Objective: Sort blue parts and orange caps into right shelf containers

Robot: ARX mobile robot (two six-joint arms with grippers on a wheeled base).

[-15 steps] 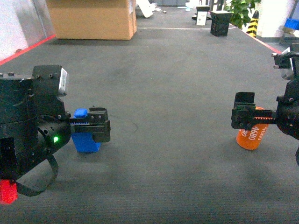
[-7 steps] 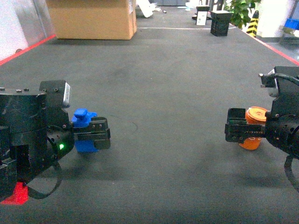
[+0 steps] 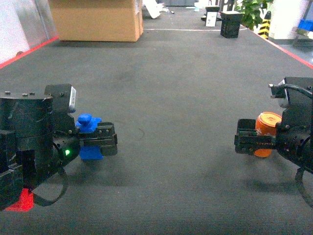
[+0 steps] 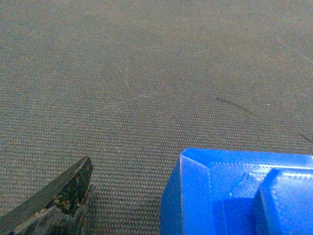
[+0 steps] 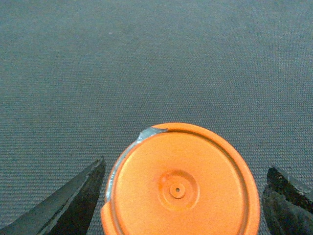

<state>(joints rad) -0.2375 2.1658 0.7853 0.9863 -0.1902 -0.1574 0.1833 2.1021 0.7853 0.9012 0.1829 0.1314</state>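
Neither pickup is done, nothing is sorted yet. No shelf and no shelf containers are seen in any view, and both pickups, transport and both drops are left.

Left gripper [image 3: 108, 139]: a blue part [image 3: 88, 122] is between the open jaws, standing on the dark grey floor [image 3: 166, 88]. A round knob is seen above the jaws, a blocky base below them. In the left wrist view the blue part [image 4: 234, 193] fills the lower right corner: bright blue moulded plastic, stepped faces, chamfered corner. Only one dark fingertip [image 4: 54, 203] is seen, at lower left.

Right gripper [image 3: 247, 142]: an orange cap [image 3: 267, 125] is between the open jaws, also standing on the floor. In the right wrist view the orange cap [image 5: 178, 183] is seen face-on: a round disc, raised rim, small centre dimple, and a grey sliver like tape or a label at the upper left edge. Dark fingers [image 5: 63, 203] are seen flanking it on both sides, still open.

Further out, only bare floor is seen between the arms. At the far end a large cardboard box [image 3: 95, 19] is seen at left, a black crate [image 3: 230, 24] and a green plant [image 3: 252, 12] at right. A red floor line [image 3: 29, 49] is seen along the left edge.
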